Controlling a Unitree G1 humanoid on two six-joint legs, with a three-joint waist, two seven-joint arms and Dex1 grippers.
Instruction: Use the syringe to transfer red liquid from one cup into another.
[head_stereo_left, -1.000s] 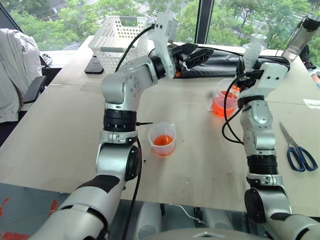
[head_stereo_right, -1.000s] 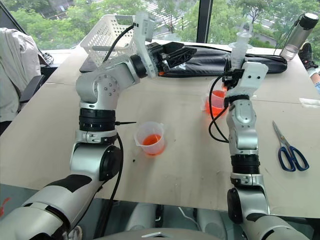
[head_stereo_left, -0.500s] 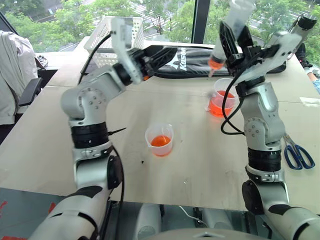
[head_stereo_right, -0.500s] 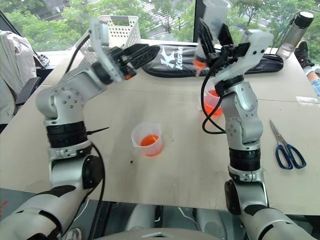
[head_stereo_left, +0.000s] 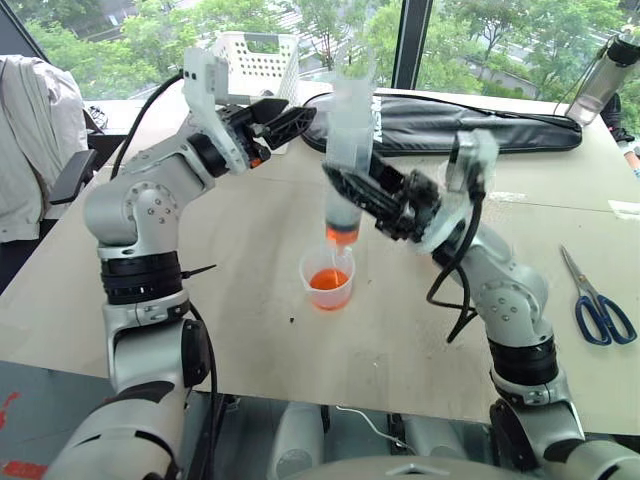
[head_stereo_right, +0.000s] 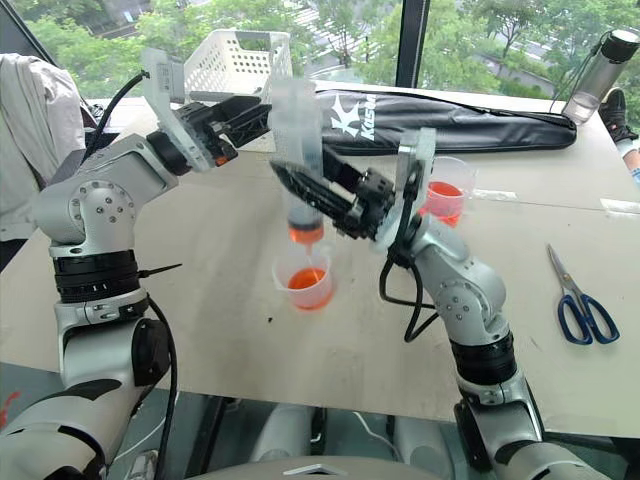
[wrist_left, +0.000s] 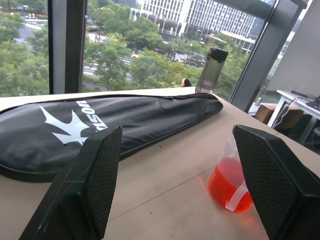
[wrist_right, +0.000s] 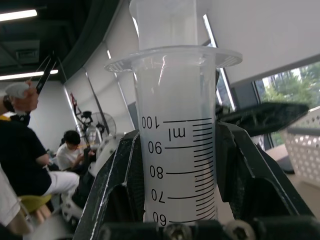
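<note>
Right claw (head_stereo_right: 325, 200) is clamped on the barrel of the syringe (head_stereo_right: 298, 150), fingers pinching it at mid-barrel; the right wrist view shows the printed scale and the flange (wrist_right: 172, 57) above the grip. The syringe hangs roughly upright, nozzle down, directly over the shorter cup (head_stereo_right: 303, 283) near the middle of the table (head_stereo_right: 560, 380). A small charge of red liquid (head_stereo_right: 305, 235) sits at the bottom of the barrel; the rest of the barrel looks clear or milky. The tip seems to be just above the rim, not in the liquid, though I can't tell the exact gap. The shorter cup already holds a shallow layer of orange-red liquid. The taller cup (head_stereo_right: 443, 190) with the rim tab stands further back, behind the right arm, about two-thirds full. Left claw (head_stereo_left: 285, 115) is spread wide and empty, held up beside the top of the syringe, apart from it. My read: draw is done and carry is done, so this is the discharge step. Next move needs the plunger pressed down while the right claw keeps the barrel steady and the nozzle centred over the shorter cup; the left claw is the likely candidate, so it would have to get on top of the plunger. Risk: side load tilts the barrel and liquid misses the cup.
</note>
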